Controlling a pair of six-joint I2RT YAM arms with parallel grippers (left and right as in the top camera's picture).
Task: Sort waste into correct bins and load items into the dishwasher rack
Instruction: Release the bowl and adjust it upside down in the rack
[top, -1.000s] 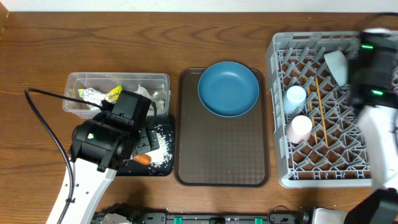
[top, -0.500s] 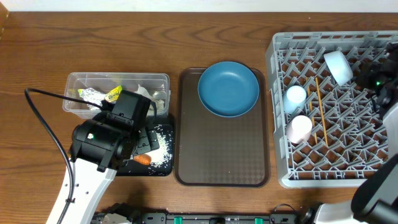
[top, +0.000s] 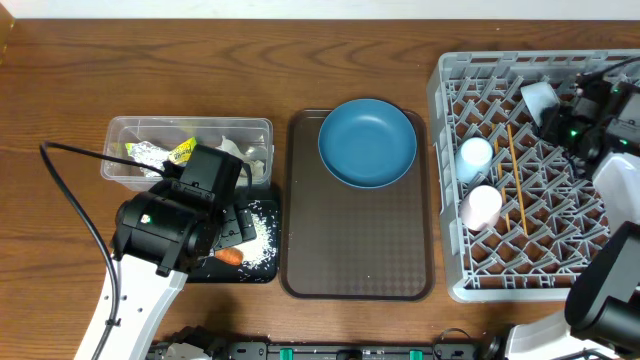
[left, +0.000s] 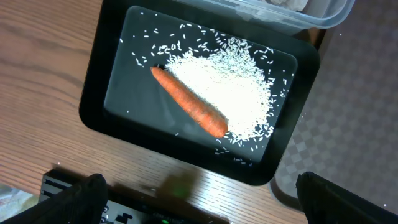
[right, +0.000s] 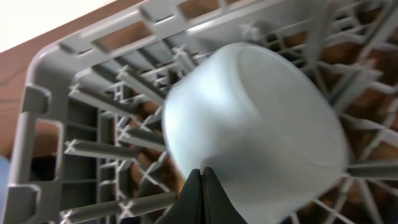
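A white bowl (top: 538, 100) lies tipped in the far corner of the grey dishwasher rack (top: 445, 200). My right gripper (top: 557, 117) sits just beside it. In the right wrist view that gripper (right: 202, 186) is shut and empty, its tips in front of the bowl (right: 255, 124). A light blue cup (top: 475, 155), a pink cup (top: 482, 205) and chopsticks (top: 515, 175) rest in the rack. The blue plate (top: 367, 142) sits on the brown tray. My left gripper (left: 202, 202) hangs open above the black tray (left: 93, 93), which holds a carrot (left: 189, 102) and rice (left: 236, 93).
The clear tub (top: 120, 150) behind the black tray holds tissues and a foil wrapper (top: 165, 153). The brown serving tray (top: 360, 240) lies mid-table between the bins and the rack. A black cable (top: 75, 200) trails left of my left arm.
The right gripper's fingers have closed. The right arm moved in from the rack's right edge to beside the bowl. The left arm has not moved.
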